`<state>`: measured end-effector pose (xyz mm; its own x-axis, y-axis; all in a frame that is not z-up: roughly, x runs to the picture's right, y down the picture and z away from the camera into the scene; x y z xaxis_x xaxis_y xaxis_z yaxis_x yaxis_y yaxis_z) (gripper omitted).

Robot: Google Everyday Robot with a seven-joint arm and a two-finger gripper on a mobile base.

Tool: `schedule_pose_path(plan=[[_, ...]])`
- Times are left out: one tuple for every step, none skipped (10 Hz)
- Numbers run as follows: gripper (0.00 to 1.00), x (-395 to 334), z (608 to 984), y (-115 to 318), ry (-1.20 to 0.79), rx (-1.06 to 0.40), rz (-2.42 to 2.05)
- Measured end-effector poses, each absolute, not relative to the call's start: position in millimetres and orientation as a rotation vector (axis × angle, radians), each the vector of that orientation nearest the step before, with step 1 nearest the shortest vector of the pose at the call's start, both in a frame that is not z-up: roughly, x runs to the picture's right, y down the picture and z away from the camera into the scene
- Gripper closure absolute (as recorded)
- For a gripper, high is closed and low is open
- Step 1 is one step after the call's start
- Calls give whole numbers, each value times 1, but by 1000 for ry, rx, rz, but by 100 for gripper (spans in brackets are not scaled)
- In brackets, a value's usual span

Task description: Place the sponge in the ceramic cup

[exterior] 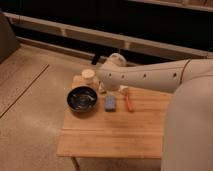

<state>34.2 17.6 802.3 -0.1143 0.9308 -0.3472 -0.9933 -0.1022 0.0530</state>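
Observation:
The blue-grey sponge point(110, 103) lies flat on the wooden table point(115, 135), just right of the dark bowl point(82, 98). The cream ceramic cup point(89, 75) stands at the table's back left corner, behind the bowl. My white arm point(150, 76) reaches in from the right. Its gripper point(103, 88) hangs at the arm's end, between the cup and the sponge and just behind the sponge. It is mostly hidden by the wrist, stands open and holds nothing.
An orange-handled tool point(129, 101) lies right of the sponge, with a small dark block point(121, 90) behind the sponge under the arm. The table stands on speckled floor point(30, 115). A dark wall with pale rails point(75, 32) runs behind.

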Motion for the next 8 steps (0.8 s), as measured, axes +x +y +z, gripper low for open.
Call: schedule_pose_path(plan=[[35, 56, 816, 21, 370, -229, 1673], [35, 77, 829, 19, 408, -199, 1697], [35, 89, 837, 15, 422, -179, 1718], [35, 99, 846, 9, 429, -157, 1739], [35, 103, 853, 6, 426, -150, 1755], [35, 103, 865, 3, 417, -154, 1777], [35, 99, 871, 2, 407, -166, 1793], [35, 93, 881, 4, 392, -193, 1817]])
